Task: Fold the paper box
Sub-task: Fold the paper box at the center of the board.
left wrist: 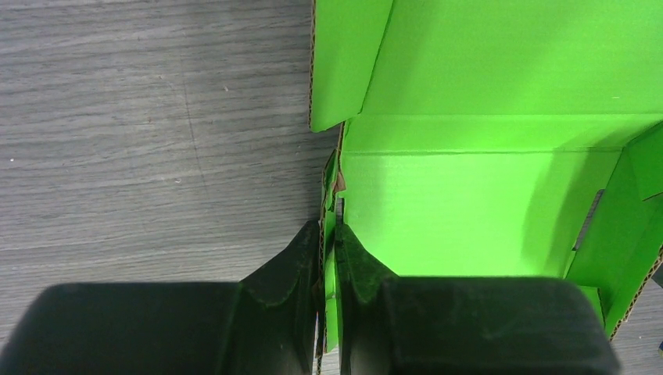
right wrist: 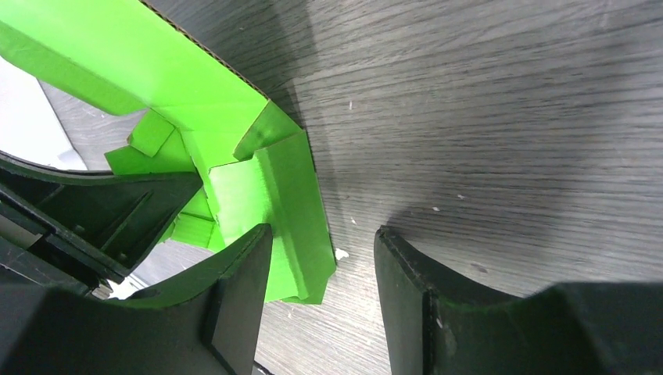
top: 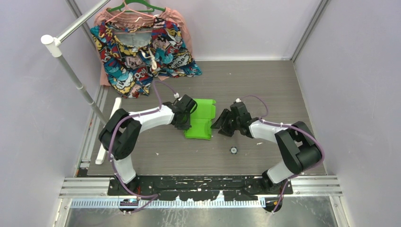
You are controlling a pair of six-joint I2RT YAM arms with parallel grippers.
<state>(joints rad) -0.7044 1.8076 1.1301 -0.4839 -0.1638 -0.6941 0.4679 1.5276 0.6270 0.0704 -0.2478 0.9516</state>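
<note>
Firmly, left gripper (left wrist: 332,242) pinches the paper box (left wrist: 469,211) wall; right gripper (right wrist: 324,273) stands half-open around its flap.

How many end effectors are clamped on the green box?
1. Left end effector pinches a side wall of the paper box; right end effector stands open at its opposite flap, unclamped.

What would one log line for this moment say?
left gripper: shut on paper box wall | right gripper: open at box's other side, not gripping | paper box: partly folded, on table

The paper box (top: 201,119) lies on the table (top: 265,85), garment (top: 142,52) behind.
</note>
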